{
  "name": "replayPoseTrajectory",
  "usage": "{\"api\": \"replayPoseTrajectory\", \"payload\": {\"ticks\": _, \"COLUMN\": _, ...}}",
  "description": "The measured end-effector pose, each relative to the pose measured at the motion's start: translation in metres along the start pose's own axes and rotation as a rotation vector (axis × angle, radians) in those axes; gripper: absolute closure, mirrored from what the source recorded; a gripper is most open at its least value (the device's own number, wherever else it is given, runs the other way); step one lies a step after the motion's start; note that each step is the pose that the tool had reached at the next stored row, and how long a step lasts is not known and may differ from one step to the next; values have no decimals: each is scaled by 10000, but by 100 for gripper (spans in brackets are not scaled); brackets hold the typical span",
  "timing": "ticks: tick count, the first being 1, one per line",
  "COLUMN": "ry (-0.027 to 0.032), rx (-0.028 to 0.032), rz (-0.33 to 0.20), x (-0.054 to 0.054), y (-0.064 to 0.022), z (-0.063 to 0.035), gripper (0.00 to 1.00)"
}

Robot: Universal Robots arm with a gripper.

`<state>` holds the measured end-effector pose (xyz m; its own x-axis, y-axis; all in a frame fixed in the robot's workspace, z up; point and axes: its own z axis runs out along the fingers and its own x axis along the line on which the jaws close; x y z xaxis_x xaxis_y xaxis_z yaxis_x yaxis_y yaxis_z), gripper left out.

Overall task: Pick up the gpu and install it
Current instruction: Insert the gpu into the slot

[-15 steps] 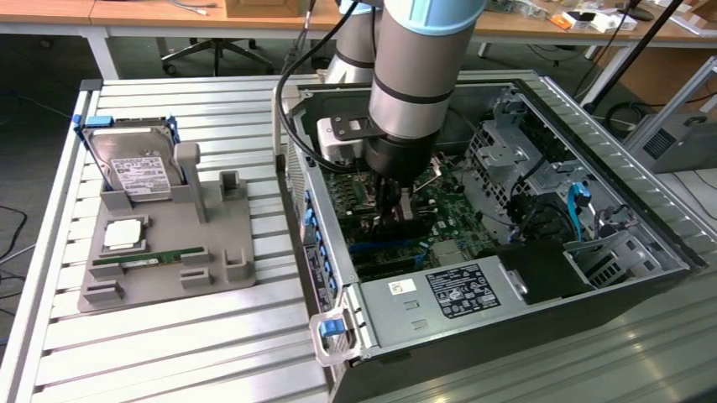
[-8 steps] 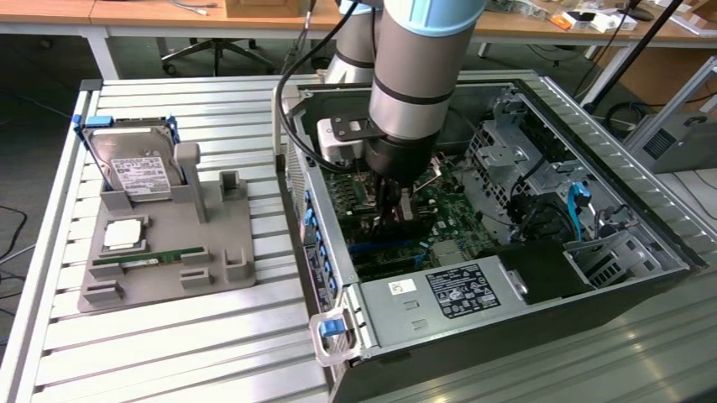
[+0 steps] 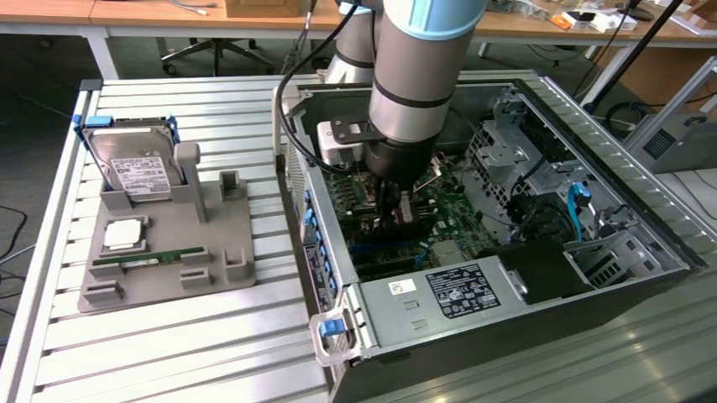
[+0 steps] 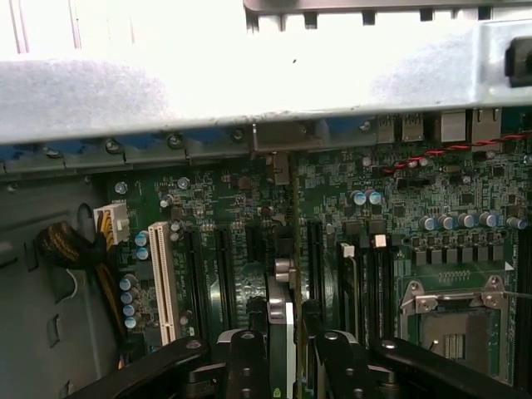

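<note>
Slatted metal tabletop [image 3: 168, 336] carrying 1 open computer case [image 3: 627, 277], side panel off, and, to the exterior view's left, 1 grey parts holder [image 3: 168, 260]. The arm [image 3: 421, 75] reaches down into the case over the green motherboard [image 3: 448, 214]. The holder keeps the silver hard drive [image 3: 134, 172] upright, with a square chip [image 3: 123, 235] and the narrow RAM stick [image 3: 146, 260] lying flat in front of it.

The tool [image 4: 287, 353] stands low over the row of expansion slots [image 4: 224, 258], its 2 dark fingers [image 4: 245, 357] closed on the gpu [image 4: 283, 320], which shows edge-on between them as a thin upright card. The card's far end points toward the rear wall of the case [image 4: 249, 91].

Step in hand, as judged: the pick-up is done and insertion is under way; the card appears to be at or just above a slot, though whether its edge is already seated cannot be told. The move ahead calls for a straight push along the slot line, card kept upright, end bracket matched to the rear opening.
</note>
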<state>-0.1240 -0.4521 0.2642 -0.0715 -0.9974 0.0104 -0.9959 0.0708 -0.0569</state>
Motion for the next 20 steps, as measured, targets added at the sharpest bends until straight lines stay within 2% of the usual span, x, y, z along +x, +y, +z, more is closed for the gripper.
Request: {"api": "replayPoseTrajectory", "payload": {"ticks": 20, "ry": -6, "rx": 0, "rz": 0, "x": 13, "y": 2, "z": 39, "gripper": 73}}
